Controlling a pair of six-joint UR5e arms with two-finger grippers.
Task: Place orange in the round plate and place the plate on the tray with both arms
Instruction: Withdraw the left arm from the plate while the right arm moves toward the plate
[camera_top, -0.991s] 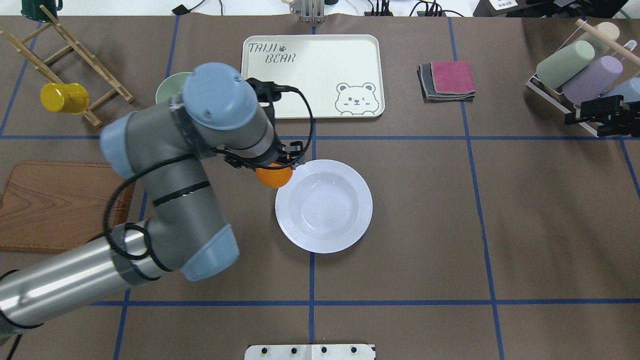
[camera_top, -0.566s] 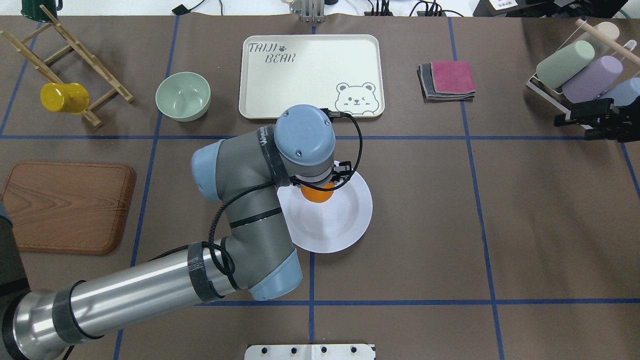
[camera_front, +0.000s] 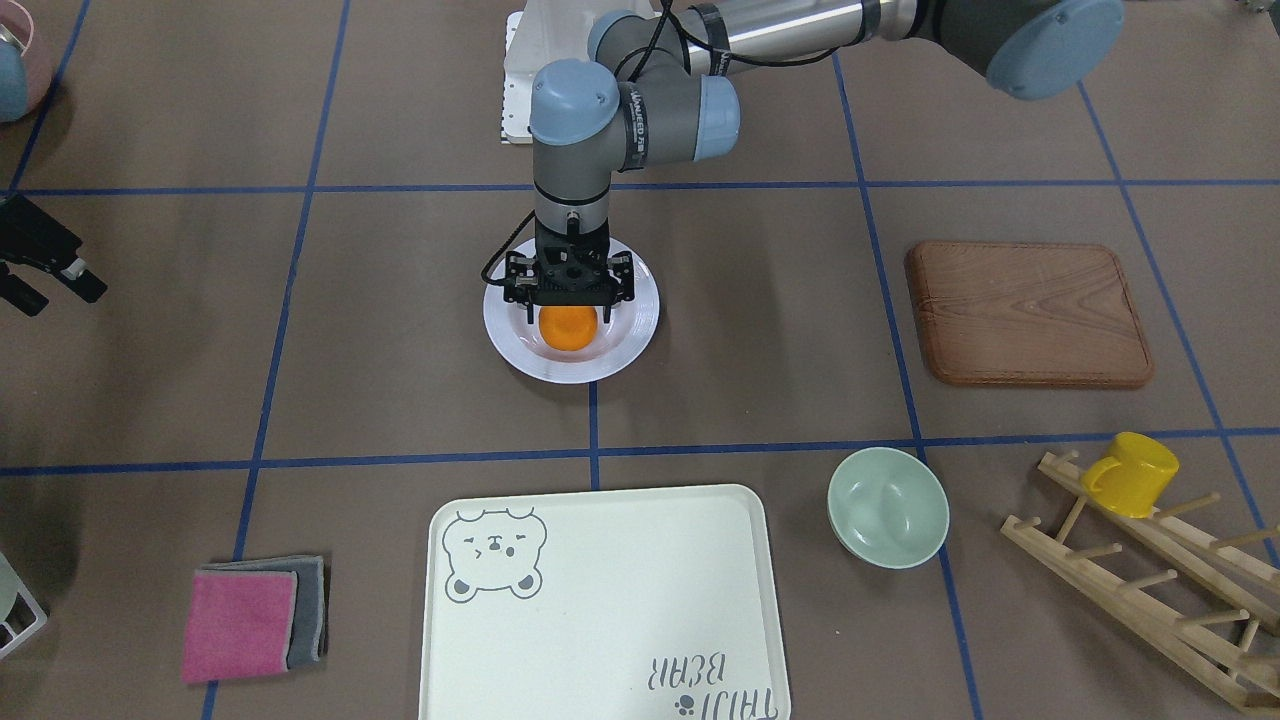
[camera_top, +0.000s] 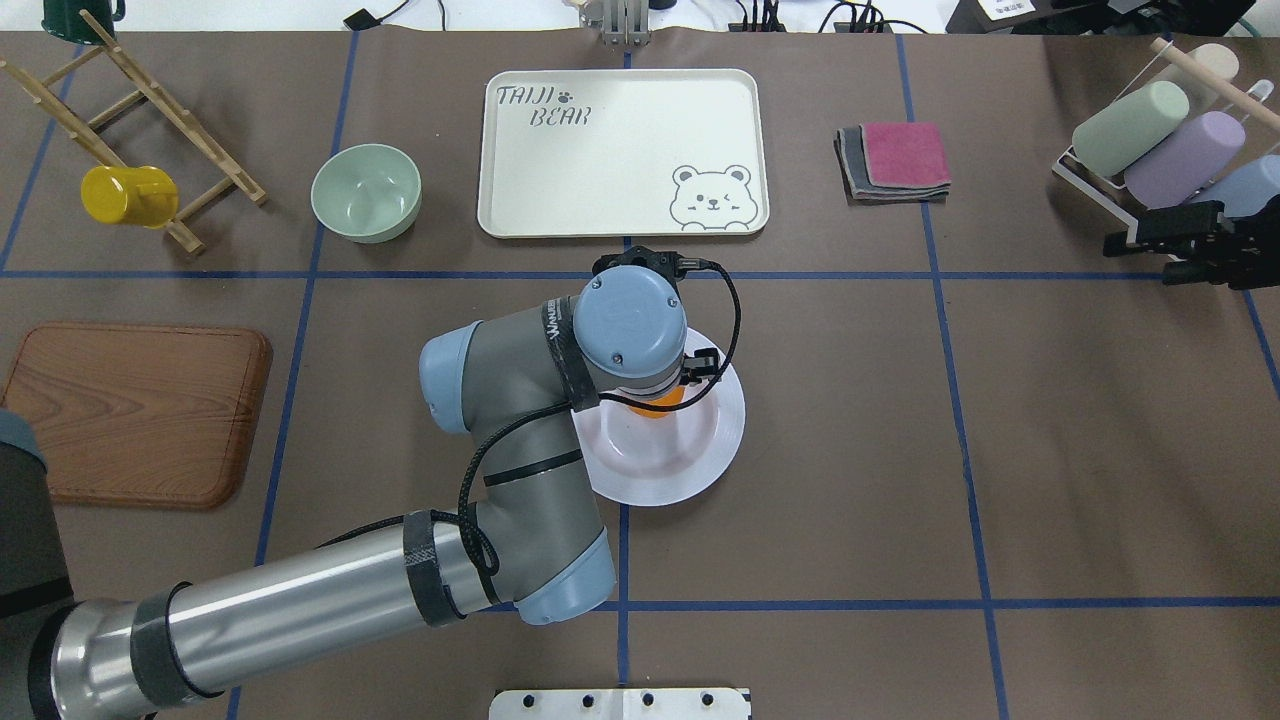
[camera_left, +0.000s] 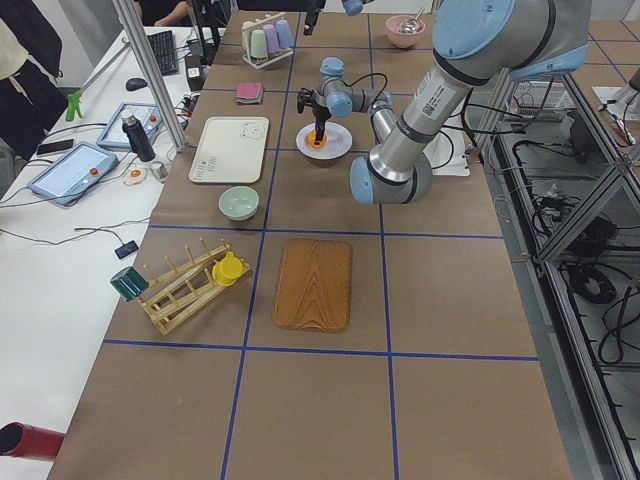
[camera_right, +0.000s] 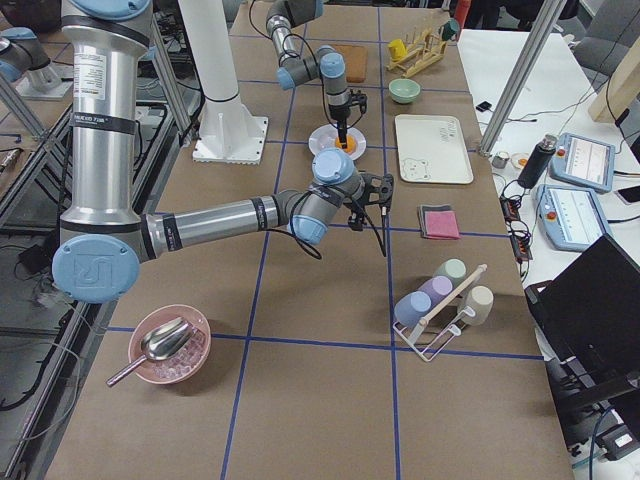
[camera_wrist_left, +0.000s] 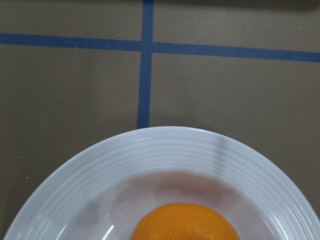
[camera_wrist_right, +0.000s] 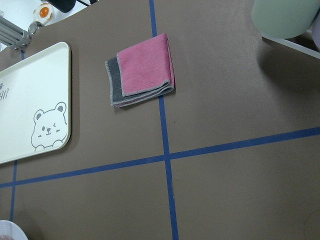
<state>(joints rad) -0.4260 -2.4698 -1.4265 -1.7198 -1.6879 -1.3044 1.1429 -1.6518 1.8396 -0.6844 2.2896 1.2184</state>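
Note:
The orange (camera_front: 568, 328) sits low in the sunken centre of the white round plate (camera_front: 640, 300), mid-table. My left gripper (camera_front: 568, 315) points straight down over it, open around the orange, with a finger on each side. From overhead the left wrist covers most of the orange (camera_top: 660, 405) and part of the plate (camera_top: 710, 440). The left wrist view shows the orange (camera_wrist_left: 185, 225) inside the ridged rim (camera_wrist_left: 165, 150). The cream bear tray (camera_top: 620, 150) lies bare beyond the plate. My right gripper (camera_top: 1140, 258) hovers open and holds nothing at the table's right edge, far from the plate.
A pale-green bowl (camera_top: 365, 192) stands left of the tray. A wooden board (camera_top: 135, 415) lies at the left edge, with a wooden rack holding a yellow mug (camera_top: 128, 195) behind it. Folded pink and grey cloths (camera_top: 895, 160) and a cup rack (camera_top: 1160, 140) are on the right.
My left arm carried the orange rightward from the plate's left rim to over its centre and lowered it into the plate. The right gripper shifted slightly leftward.

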